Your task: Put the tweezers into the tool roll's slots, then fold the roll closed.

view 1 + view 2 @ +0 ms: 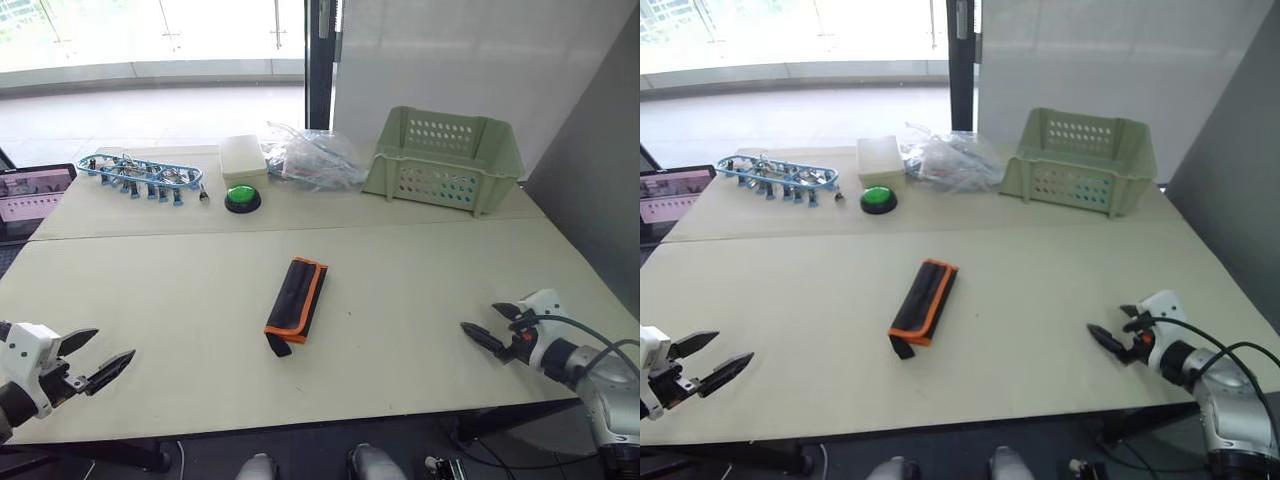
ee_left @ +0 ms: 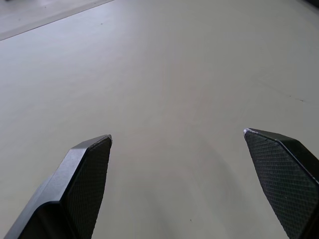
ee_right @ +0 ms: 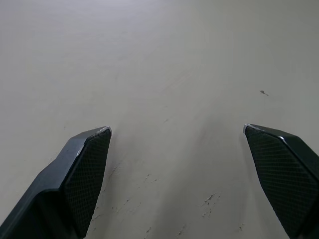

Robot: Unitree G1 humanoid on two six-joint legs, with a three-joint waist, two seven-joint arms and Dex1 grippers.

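Your tool roll [image 1: 297, 304] lies folded shut mid-table [image 1: 200, 300], orange edging showing, well apart from both arms. Your left end effector [image 1: 95, 362] hovers at the near left edge, fingers spread and empty. Your right end effector [image 1: 488, 328] sits near the right edge, apparently parted too, holding nothing. The green basket [image 1: 445, 158] stands far back.

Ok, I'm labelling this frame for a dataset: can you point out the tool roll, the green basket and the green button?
tool roll [image 1: 297, 304]: left eye view, middle of its folded black face.
green basket [image 1: 431, 184]: left eye view, perforated front wall.
green button [image 1: 242, 195]: left eye view, its domed top.
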